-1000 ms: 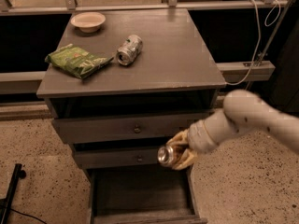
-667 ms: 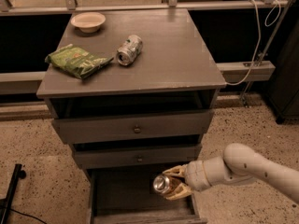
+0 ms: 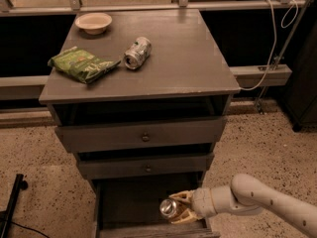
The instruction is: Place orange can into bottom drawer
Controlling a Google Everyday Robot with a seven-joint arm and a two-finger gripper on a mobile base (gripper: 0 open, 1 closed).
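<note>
Pinching the orange can (image 3: 168,207) between its pale fingers (image 3: 181,196), one above and one below, the tool (image 3: 178,208) hangs inside the open bottom drawer (image 3: 124,202), at its right side near the front, on a white arm (image 3: 257,200) coming from the lower right. The can juts from the tool's left end, its shiny top facing the camera; whether it touches the drawer floor cannot be told. Up on the tabletop (image 3: 188,58) lie a silver can (image 3: 137,53) on its side, a green bag (image 3: 81,64) and a bowl (image 3: 93,22)

A bowl (image 3: 93,22), green bag (image 3: 81,64) and silver can (image 3: 137,52) on the cabinet top (image 3: 193,58).
</note>
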